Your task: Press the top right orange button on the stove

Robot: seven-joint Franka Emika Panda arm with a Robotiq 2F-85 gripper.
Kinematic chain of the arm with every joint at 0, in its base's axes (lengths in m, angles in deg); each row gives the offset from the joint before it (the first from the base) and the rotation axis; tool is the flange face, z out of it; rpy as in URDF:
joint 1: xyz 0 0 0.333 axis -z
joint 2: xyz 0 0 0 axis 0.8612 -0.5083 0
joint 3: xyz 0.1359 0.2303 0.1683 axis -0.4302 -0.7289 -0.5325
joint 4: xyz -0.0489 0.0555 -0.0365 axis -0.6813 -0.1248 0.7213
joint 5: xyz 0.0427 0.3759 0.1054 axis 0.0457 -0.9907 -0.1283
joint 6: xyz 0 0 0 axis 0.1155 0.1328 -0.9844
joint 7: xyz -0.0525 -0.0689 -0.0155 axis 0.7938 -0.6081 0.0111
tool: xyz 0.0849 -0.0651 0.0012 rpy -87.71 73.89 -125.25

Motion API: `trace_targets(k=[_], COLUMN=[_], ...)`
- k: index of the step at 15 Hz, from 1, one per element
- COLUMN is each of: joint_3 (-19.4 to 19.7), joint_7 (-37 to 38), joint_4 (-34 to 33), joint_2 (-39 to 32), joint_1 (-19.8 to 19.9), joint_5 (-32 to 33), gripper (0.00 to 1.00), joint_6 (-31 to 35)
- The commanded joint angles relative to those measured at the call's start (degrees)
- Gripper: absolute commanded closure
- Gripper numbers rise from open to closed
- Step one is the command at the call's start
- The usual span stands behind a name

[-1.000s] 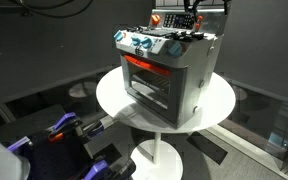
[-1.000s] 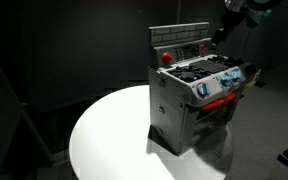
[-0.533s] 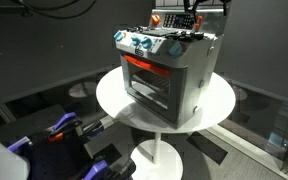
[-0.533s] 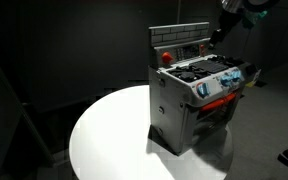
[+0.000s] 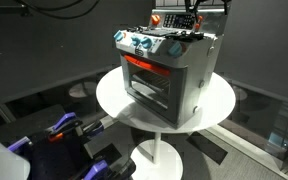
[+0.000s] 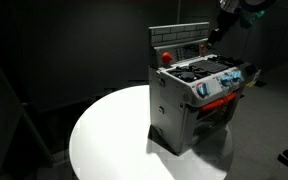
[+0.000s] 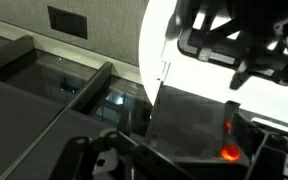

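The grey toy stove (image 5: 169, 70) stands on a round white table (image 5: 114, 95). It has a glass door, an orange-red strip, blue-and-white knobs, a black top and a raised back panel with red buttons (image 6: 166, 57). My gripper (image 6: 216, 35) hangs over the stove's rear, close in front of the back panel's far end; it also shows in the exterior view from the front (image 5: 194, 22). In the wrist view the dark back panel (image 7: 189, 120) fills the middle, with a glowing orange button (image 7: 229, 152) low at the right. The jaws are dark and unclear.
The stove (image 6: 194, 95) sits near the table (image 6: 114, 140) edge. Purple clamps hold the black robot mount near the table. The surroundings are dark curtains and floor.
My gripper has shifted slightly toward the back panel. The stove has not moved.
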Motion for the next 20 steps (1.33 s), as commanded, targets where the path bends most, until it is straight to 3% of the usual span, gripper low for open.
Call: trace_targets(k=[1, 20], joint_3=[0.31, 0.44], joint_7=[1.67, 3.33], joint_4=[-2.64, -5.21], joint_2=[-1.52, -3.97], joint_1=[-0.26, -1.19], joint_5=[1.16, 1.54], gripper=[0.0, 0.0], joint_6=[-0.04, 0.32])
